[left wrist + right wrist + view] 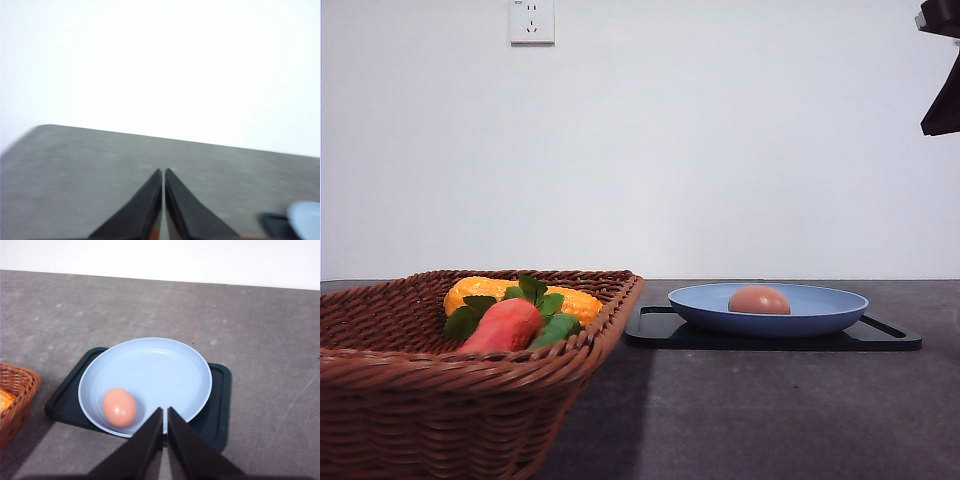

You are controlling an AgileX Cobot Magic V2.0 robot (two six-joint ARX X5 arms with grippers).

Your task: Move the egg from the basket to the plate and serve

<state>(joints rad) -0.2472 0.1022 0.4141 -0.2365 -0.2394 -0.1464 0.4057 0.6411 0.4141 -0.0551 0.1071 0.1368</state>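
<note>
The pale brownish-pink egg (759, 300) (119, 407) lies inside the round blue plate (820, 312) (155, 365), which rests on a flat black tray (880, 335) (220, 405). The brown wicker basket (440, 390) (17, 390) stands at the front left. My right gripper (164, 409) hovers high, short of the plate and off to its right, shut with nothing in it, the egg well below and away from its tips. Over bare grey table, my left gripper (163, 170) is shut and empty too, with the plate's edge (306, 219) off to one side.
In the basket lie a yellow corn cob (485, 290) and an orange-red carrot-like vegetable (505, 325) with green leaves. A dark part of my right arm (942, 90) hangs at the top right. A white wall with a socket (532, 20) stands behind the table.
</note>
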